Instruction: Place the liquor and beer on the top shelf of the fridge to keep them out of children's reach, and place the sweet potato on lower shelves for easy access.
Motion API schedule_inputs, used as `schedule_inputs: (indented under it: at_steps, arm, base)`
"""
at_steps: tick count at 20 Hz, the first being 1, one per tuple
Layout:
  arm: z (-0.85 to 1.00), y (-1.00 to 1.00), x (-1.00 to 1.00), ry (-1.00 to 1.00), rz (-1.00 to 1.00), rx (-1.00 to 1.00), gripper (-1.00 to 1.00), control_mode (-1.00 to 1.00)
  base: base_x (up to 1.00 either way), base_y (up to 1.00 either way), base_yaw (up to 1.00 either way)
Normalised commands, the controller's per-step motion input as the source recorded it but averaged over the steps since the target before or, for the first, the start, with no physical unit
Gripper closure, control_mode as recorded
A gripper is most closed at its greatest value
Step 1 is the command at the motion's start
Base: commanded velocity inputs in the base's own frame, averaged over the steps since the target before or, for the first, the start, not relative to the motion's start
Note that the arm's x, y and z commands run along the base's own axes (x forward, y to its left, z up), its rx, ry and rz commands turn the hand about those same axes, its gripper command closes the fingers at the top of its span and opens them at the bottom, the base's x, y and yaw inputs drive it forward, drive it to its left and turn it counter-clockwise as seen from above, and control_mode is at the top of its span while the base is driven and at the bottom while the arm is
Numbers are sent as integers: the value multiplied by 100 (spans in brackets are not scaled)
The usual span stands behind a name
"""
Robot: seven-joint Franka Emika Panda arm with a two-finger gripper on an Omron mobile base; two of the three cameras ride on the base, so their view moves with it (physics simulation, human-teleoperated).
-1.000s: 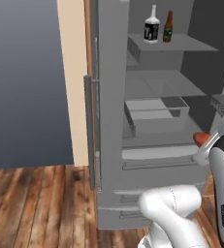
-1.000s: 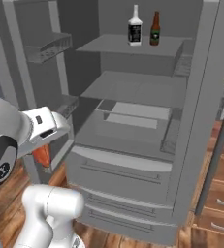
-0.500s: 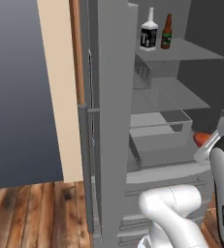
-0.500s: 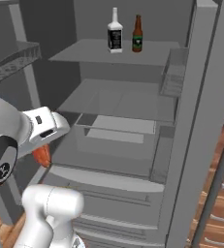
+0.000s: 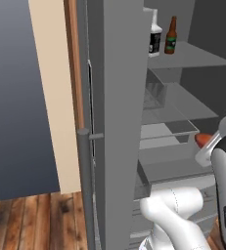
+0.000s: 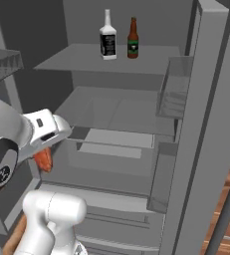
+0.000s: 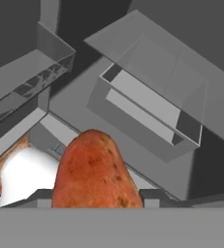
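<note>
The liquor and the beer stand upright side by side on the top shelf of the open fridge; they also stand at the upper right as liquor and beer. My gripper is shut on the sweet potato, an orange-red root that hangs in front of the lower shelves. The sweet potato pokes out below the white hand, left of the translucent drawer. From the left side, the sweet potato is held level with the drawer shelf.
The fridge's left door with its long grey handle stands close in front, hiding part of the interior. The right door carries a translucent bin. A beige wall and wood floor lie to the left.
The whole picture has shifted: the base has driven closer to the fridge, whose shelves now loom larger. The sweet potato stays in the shut gripper, and both bottles stay on the top shelf.
</note>
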Motion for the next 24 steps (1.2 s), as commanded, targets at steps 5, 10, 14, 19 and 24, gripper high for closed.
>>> schedule_inputs:
  at_steps: [5,10,14,19,24]
  arm:
    - [-1,-31,66,-1,-9,7,100,-100]
    - [-8,-28,66,-1,-7,6,100,-100]
    - [-25,-13,53,-14,0,3,100,-100]
    - [-22,-22,48,-21,4,3,100,-100]
    - [-22,-24,56,-16,7,1,100,-100]
  base:
    - [0,0,0]
    - [0,0,0]
    - [0,0,0]
    - [0,0,0]
    - [0,0,0]
